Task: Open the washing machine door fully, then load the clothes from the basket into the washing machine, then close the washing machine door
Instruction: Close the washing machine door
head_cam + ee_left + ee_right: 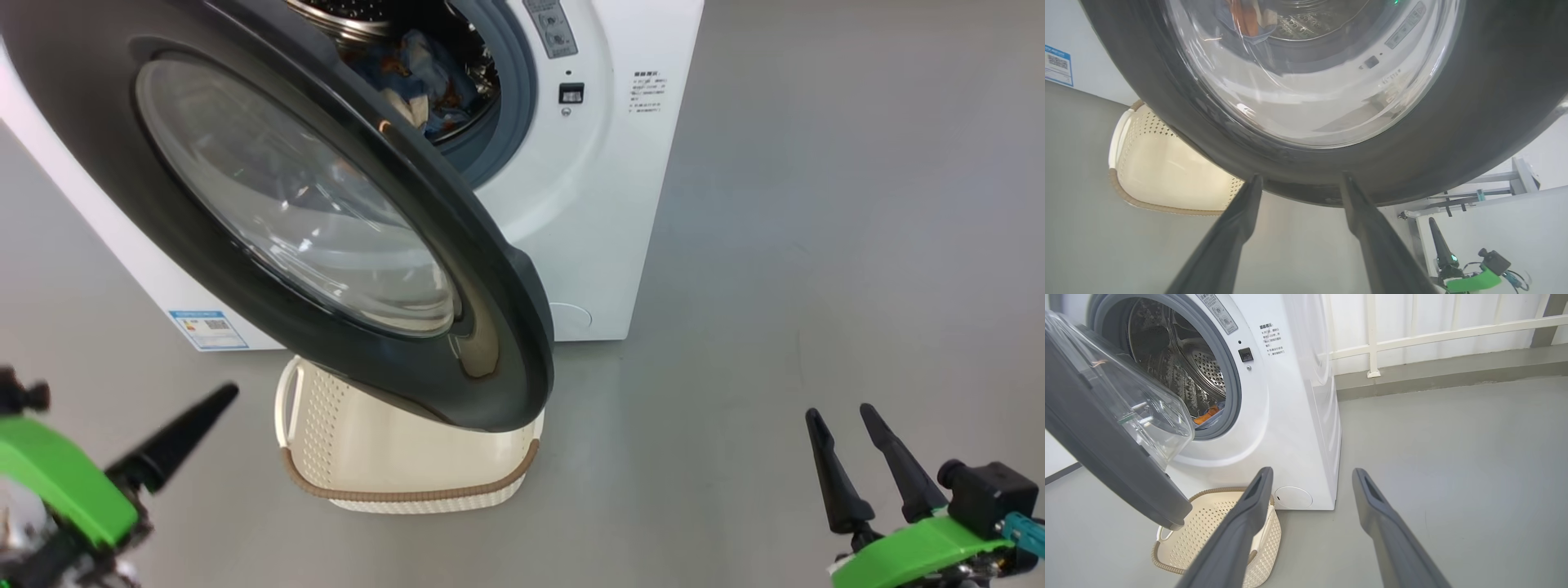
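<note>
L tool [1300, 179] is hovering spread, gripping nothing, tips right by the lower black rim of the washing machine door [286, 212]; contact unclear. R tool [839, 415] is hanging spread too, well right of the door, so L arm's nearer. Door is standing half-swung, rim running crosswise to L tool's fingers. Under the door the basket [408, 495] is sitting empty-looking, prob. clearing the swing. Behind the door the clothes [424, 82] are lying in the washing machine [588, 204].

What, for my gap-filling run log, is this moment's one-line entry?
clothes: in drum | basket: looks empty | washing machine door: partly open | left gripper: open, by door rim | right gripper: open, empty
</note>
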